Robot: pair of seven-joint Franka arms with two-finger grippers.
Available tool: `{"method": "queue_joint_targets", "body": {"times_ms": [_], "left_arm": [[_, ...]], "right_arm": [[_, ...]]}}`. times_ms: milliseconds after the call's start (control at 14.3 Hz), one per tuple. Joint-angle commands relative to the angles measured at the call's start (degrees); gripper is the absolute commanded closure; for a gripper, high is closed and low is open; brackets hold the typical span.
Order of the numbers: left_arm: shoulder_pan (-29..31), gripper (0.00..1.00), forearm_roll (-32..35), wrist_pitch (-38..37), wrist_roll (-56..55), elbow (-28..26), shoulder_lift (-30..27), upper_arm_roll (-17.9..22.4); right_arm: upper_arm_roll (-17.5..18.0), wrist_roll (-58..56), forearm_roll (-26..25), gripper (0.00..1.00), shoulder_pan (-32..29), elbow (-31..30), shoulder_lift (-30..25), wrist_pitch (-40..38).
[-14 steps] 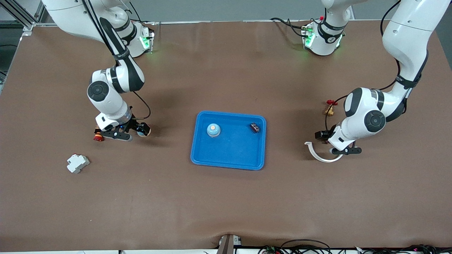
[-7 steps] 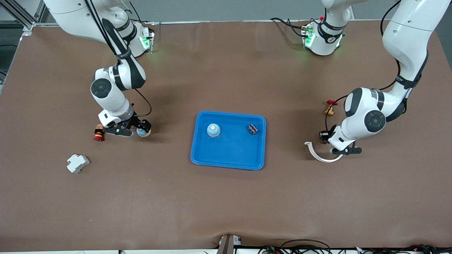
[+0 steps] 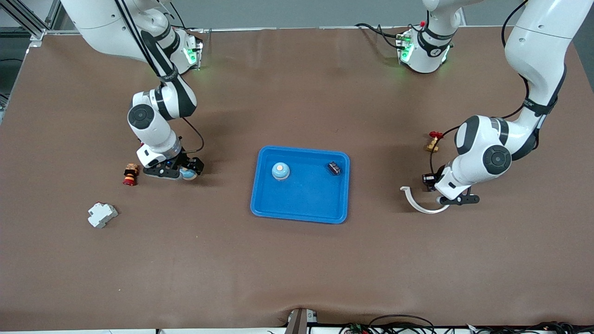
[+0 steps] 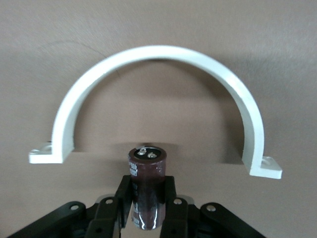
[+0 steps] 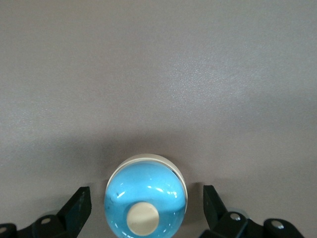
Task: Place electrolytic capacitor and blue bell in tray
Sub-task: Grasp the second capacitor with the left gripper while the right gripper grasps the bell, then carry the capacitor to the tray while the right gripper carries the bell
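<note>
The blue tray (image 3: 299,217) sits mid-table. In it are a blue bell (image 3: 280,170) and a small dark component (image 3: 333,167). A second blue bell (image 5: 146,198) with a cream button rests on the table toward the right arm's end. My right gripper (image 5: 146,196) is open around it, a finger on each side and clear of it; it shows in the front view as well (image 3: 178,174). My left gripper (image 4: 147,184) is shut on a dark brown electrolytic capacitor (image 4: 147,158), low over the table beside a white half-round clamp (image 4: 153,54).
A red and yellow push-button (image 3: 130,174) and a white block (image 3: 102,215) lie toward the right arm's end. A brass valve with a red handle (image 3: 433,141) lies near the left arm. The white clamp (image 3: 417,204) lies between the tray and the left gripper.
The left gripper has shut on the capacitor. The right arm has shifted toward the tray, bringing its open fingers to either side of the bell on the table.
</note>
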Motion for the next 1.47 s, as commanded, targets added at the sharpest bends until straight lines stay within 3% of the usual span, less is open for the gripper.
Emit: {"method": "queue_joint_targets", "body": {"times_ms": [0, 70, 210, 350, 490, 630, 840, 1120, 1401], "left_arm": [[0.15, 0.95, 0.23, -7.7, -0.59, 5.14, -1.39, -0.67], [-0.11, 0.95, 0.05, -10.25, -0.67, 7.68, -1.39, -0.84], [-0.55, 0.95, -0.13, -17.88, -3.3, 13.82, -1.3, -1.98], [-0.9, 0.95, -2.66, -24.57, -7.24, 21.12, -0.69, -4.26], [-4.05, 0.95, -4.6, -27.58, -14.0, 26.05, -0.77, -4.36], [-7.31, 0.95, -5.4, -29.52, -22.61, 28.97, -1.03, -4.36], [-13.72, 0.95, -6.72, -29.26, -37.01, 31.25, -0.6, -4.36], [-21.46, 0.95, -6.63, -25.85, -51.36, 35.83, 4.23, -4.27], [-26.38, 0.95, -6.02, -18.29, -59.28, 35.66, 8.71, -3.92]], "right_arm": [[0.18, 0.45, 0.16, 0.0, 0.21, -0.04, 0.08, 0.4], [0.1, 0.36, 0.16, 0.01, 0.3, -0.04, 0.08, 0.31], [0.1, 0.18, 0.16, 0.44, 0.74, -0.04, 0.08, -0.13], [0.19, 0.36, 0.16, 0.98, 0.74, -0.04, 0.08, -0.3], [0.36, 2.28, 0.25, 1.0, 0.65, 0.14, -0.01, -0.31], [2.81, 5.7, 0.25, 1.0, 0.66, 2.15, -0.97, -4.32], [7.29, 14.65, 0.34, 1.0, 0.66, 9.43, -1.77, -14.25], [12.13, 25.12, 0.42, 1.0, 0.83, 20.59, -0.11, -21.99], [12.75, 33.04, 0.42, 1.0, 3.55, 32.46, 7.0, -25.88]]}}
